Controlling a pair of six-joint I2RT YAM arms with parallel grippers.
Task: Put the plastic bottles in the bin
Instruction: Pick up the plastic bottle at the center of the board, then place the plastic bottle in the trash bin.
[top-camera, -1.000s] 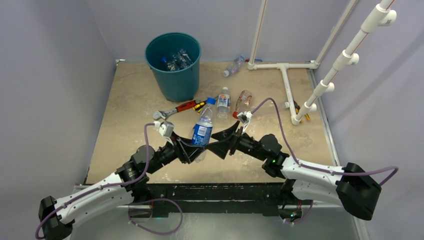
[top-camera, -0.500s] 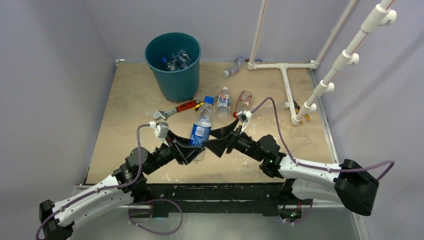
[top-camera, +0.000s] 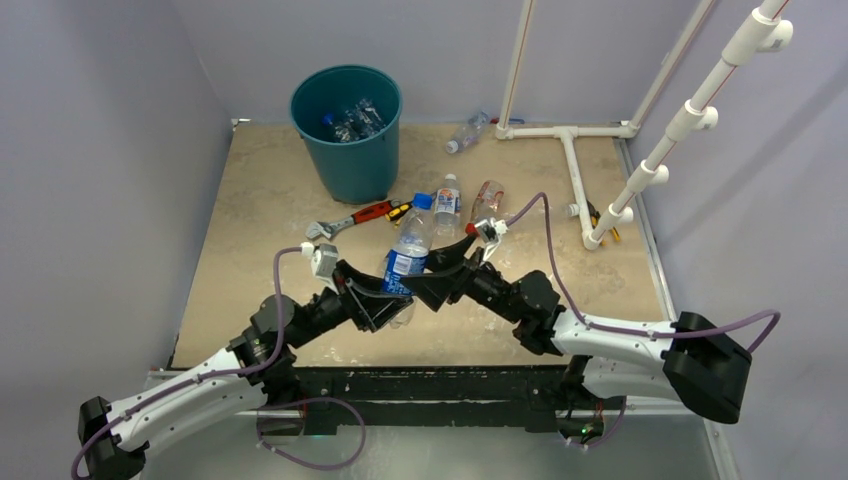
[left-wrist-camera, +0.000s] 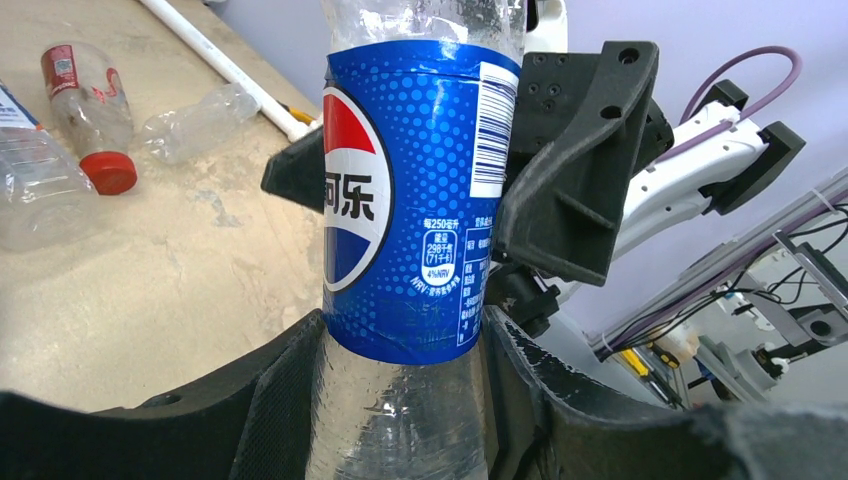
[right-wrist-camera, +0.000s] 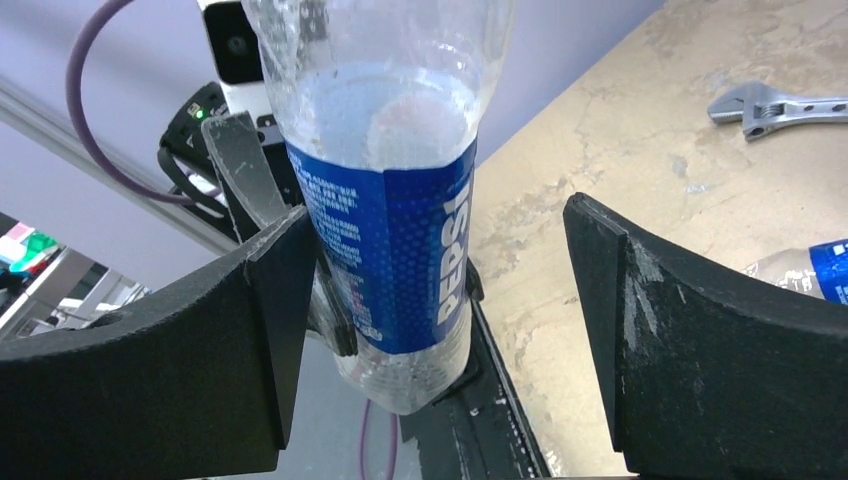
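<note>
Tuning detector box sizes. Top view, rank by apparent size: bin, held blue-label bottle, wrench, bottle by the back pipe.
1. bin
2. held blue-label bottle, lifted nearer the camera, so inflated
3. wrench and bottle by the back pipe: too close; wrench longer, bottle thicker

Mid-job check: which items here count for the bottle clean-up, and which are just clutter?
Job:
- held Pepsi bottle
- white-capped bottle
- red-capped bottle
- far bottle
- bin, with binned bottles inside

Lying about:
- wrench
- screwdriver
- white pipe frame
</note>
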